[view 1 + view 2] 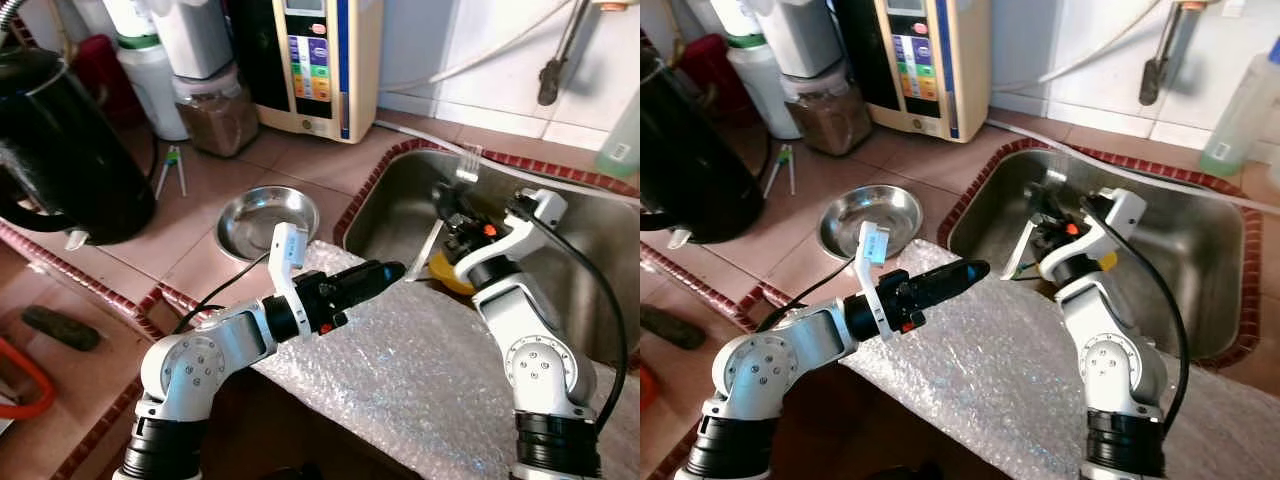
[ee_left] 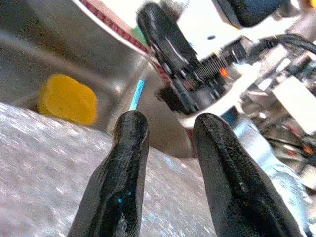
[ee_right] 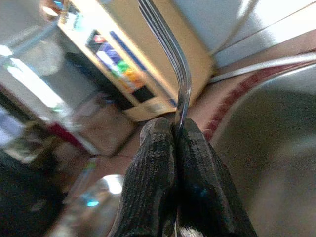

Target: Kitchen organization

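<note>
1. The right gripper (image 3: 174, 129) has its textured black fingers pinched tight on a thin metal fork (image 3: 170, 54), whose slim curved tines rise from between the pads.
2. From the head views, that gripper (image 1: 447, 200) hangs over the near left part of the sink (image 1: 590, 240), a dull steel basin with rounded corners.
3. The fork's long flat handle (image 1: 1020, 250) slants down toward 7 o'clock from the gripper, ending near the sink's near edge.
4. A rounded yellow object (image 1: 447, 272) lies in the sink just below the right wrist; what it is cannot be told.
5. The left gripper (image 1: 385, 272) points toward 2 o'clock over a sheet of bubble wrap (image 1: 420, 370); its smooth, glossy fingers (image 2: 123, 168) stand apart with nothing between them.
6. The wrap is pale and pebbled, draped over the counter's front edge.
7. At 10 o'clock from the left gripper, a shallow round steel bowl (image 1: 266, 220) sits on pinkish tiles.
8. Further back stand a black kettle (image 1: 60, 150), a jar of brown powder (image 1: 215, 112) and a cream appliance with coloured buttons (image 1: 315, 60).
</note>
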You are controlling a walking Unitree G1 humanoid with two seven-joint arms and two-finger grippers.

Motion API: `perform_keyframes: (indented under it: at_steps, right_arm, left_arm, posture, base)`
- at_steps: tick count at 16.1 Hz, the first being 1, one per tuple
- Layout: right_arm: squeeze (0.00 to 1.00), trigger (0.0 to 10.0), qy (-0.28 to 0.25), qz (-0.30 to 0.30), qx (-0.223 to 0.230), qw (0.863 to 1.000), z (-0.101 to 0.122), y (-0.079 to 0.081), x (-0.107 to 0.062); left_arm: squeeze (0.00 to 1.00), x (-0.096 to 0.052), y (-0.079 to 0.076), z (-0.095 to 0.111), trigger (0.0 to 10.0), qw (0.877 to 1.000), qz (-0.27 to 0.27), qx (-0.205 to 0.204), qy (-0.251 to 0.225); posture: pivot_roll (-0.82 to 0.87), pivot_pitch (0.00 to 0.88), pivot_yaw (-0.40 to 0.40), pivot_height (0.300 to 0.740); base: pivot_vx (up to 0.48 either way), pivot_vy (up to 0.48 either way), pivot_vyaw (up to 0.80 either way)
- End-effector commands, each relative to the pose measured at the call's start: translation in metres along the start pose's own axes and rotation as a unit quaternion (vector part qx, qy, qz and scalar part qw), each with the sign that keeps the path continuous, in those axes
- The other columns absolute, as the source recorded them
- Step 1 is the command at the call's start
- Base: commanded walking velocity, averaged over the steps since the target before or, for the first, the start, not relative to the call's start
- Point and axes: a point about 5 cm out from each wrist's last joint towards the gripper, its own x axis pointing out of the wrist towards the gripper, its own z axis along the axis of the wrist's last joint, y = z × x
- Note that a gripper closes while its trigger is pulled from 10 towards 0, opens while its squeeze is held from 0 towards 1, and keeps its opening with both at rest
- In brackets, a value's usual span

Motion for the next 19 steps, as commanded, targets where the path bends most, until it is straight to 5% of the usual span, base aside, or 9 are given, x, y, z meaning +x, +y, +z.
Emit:
perform_keyframes:
  at_steps: [1, 7, 10, 11, 12, 13, 19]
  right_arm:
    - [0.00, 0.0, -0.008, -0.001, -0.017, 1.000, 0.005, 0.002, 0.004]
    - [0.00, 0.0, -0.028, -0.077, -0.162, 0.983, 0.021, -0.021, 0.010]
    - [0.00, 0.0, 0.011, -0.073, -0.197, 0.978, 0.004, -0.024, 0.006]
    - [0.00, 1.8, 0.041, -0.096, -0.255, 0.961, -0.005, -0.034, 0.003]
    - [0.00, 1.8, 0.051, -0.103, -0.264, 0.958, -0.008, -0.038, 0.001]
    - [1.00, 10.0, 0.092, -0.141, -0.283, 0.944, -0.020, -0.053, -0.006]
    - [1.00, 10.0, 0.096, -0.142, -0.304, 0.937, -0.022, -0.056, -0.009]
  left_arm:
    - [1.00, 0.001, 0.005, -0.001, 10.0, 1.000, 0.024, 0.012, -0.007]
    - [1.00, 0.012, 0.022, -0.002, 10.0, 0.991, 0.114, 0.067, -0.024]
    - [1.00, 0.017, 0.018, 0.000, 10.0, 0.985, 0.135, 0.098, -0.045]
    - [1.00, 0.019, 0.018, 0.001, 10.0, 0.981, 0.152, 0.111, -0.052]
    - [1.00, 0.019, 0.018, 0.002, 10.0, 0.980, 0.154, 0.111, -0.056]
    - [1.00, 0.018, 0.020, 0.004, 10.0, 0.976, 0.173, 0.111, -0.073]
    - [1.00, 0.018, 0.031, 0.010, 10.0, 0.968, 0.205, 0.128, -0.074]
  posture:
    - [-0.09, 0.106, 0.090, 0.740]
    - [-0.15, 0.064, 0.093, 0.740]
    - [-0.17, 0.056, 0.093, 0.740]
    - [-0.17, 0.057, 0.094, 0.740]
    - [-0.18, 0.054, 0.094, 0.740]
    - [-0.19, 0.044, 0.096, 0.740]
    - [-0.23, 0.047, 0.115, 0.740]
  base:
    - [0.000, 0.000, 0.00]
    - [0.000, 0.000, 0.00]
    - [0.000, 0.000, 0.00]
    - [0.000, 0.000, 0.00]
    - [0.000, 0.000, 0.00]
    - [0.000, 0.000, 0.00]
    - [0.000, 0.000, 0.00]
